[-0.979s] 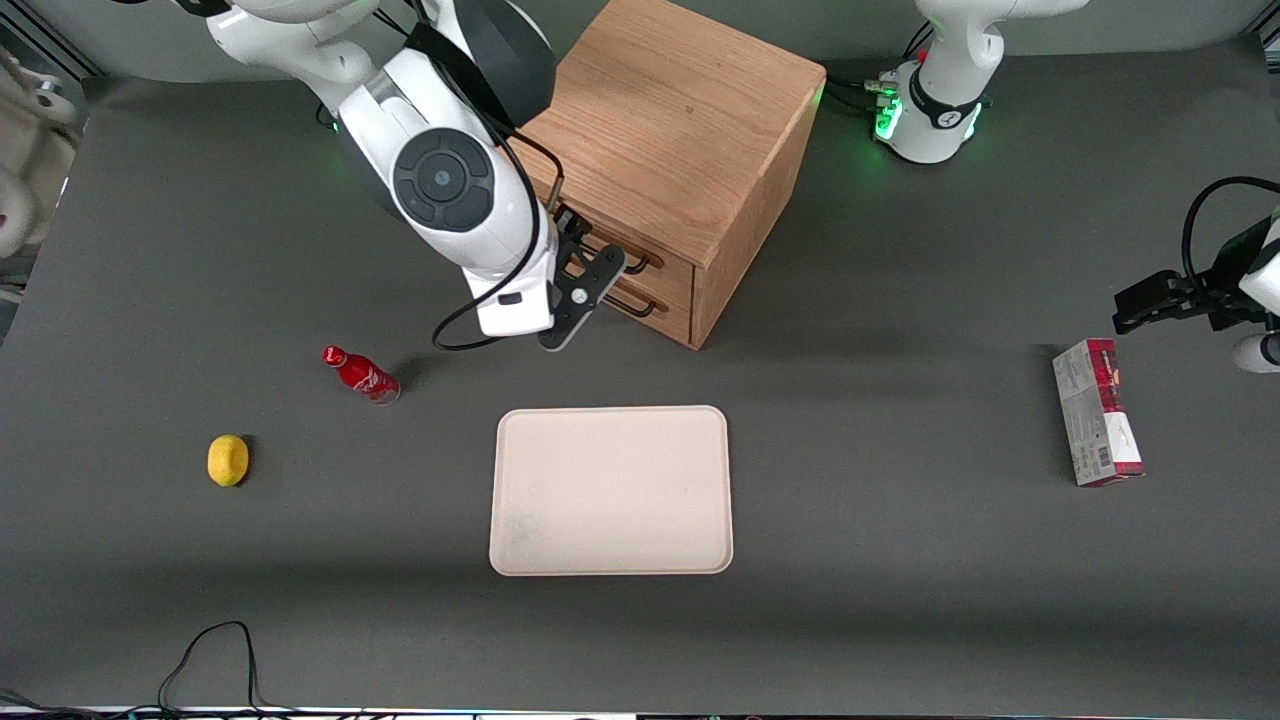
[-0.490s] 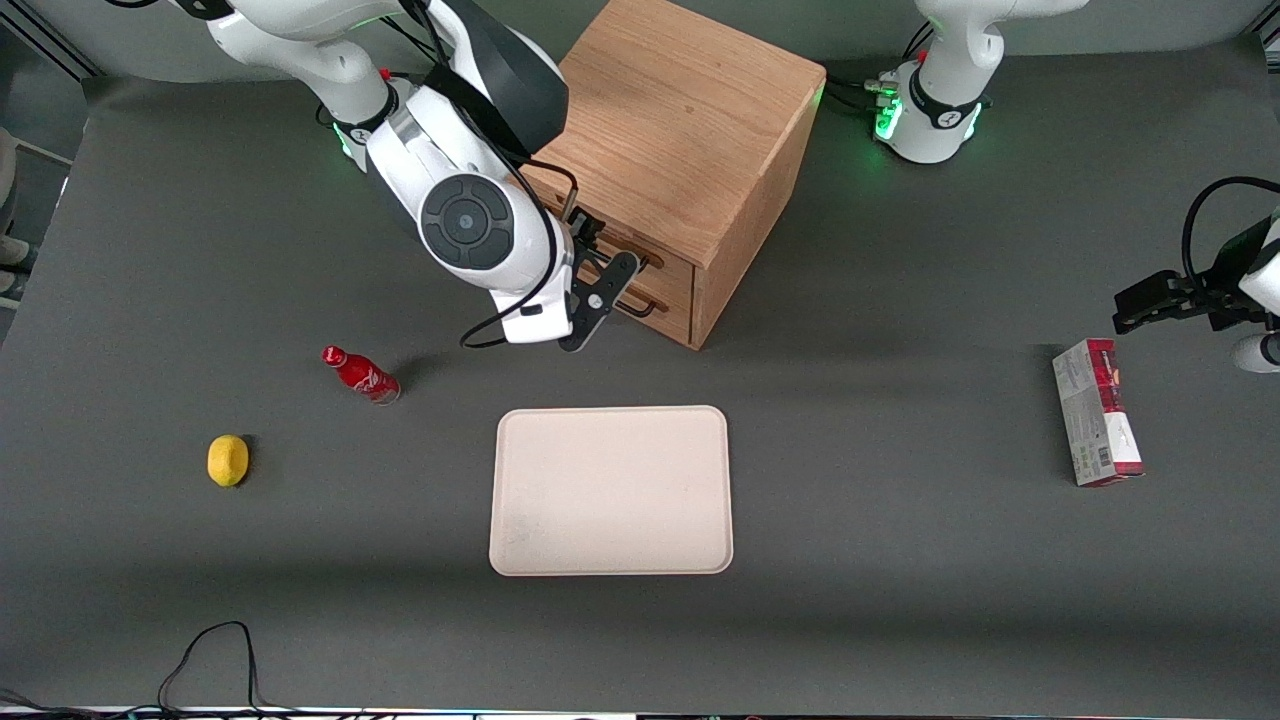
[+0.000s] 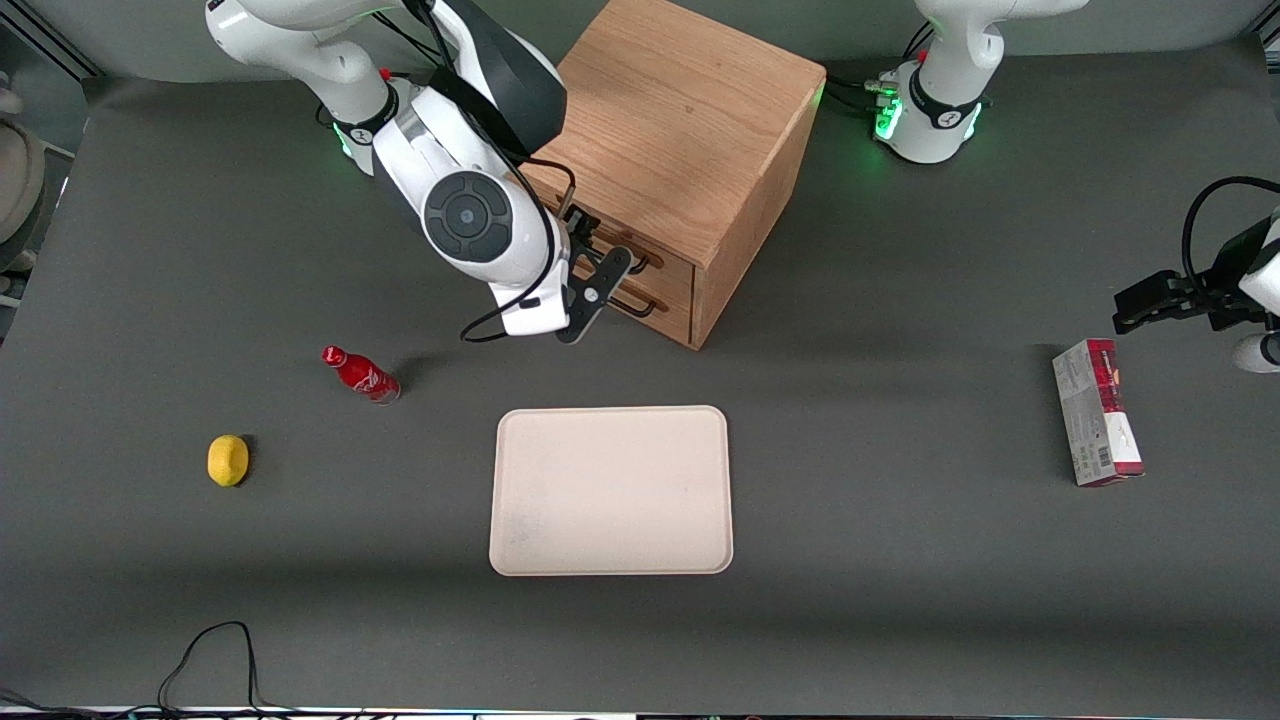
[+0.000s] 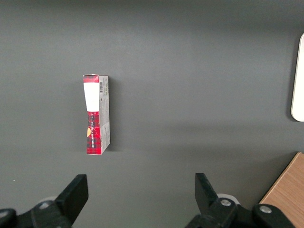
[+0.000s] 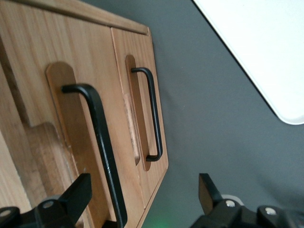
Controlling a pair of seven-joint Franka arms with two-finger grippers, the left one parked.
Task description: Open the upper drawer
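While my gripper (image 5: pixel 142 194) hangs spread wide in front of the oak cabinet (image 3: pixel 680 130), one finger (image 5: pixel 76 197) sits beside the closed upper drawer's (image 5: pixel 80 142) black handle (image 5: pixel 102 147).

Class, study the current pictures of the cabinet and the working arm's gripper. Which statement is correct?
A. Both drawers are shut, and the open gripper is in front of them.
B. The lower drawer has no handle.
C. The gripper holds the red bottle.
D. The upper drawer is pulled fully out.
A: the upper drawer and lower drawer sit flush in the cabinet, and the gripper is spread open in front of their black handles.
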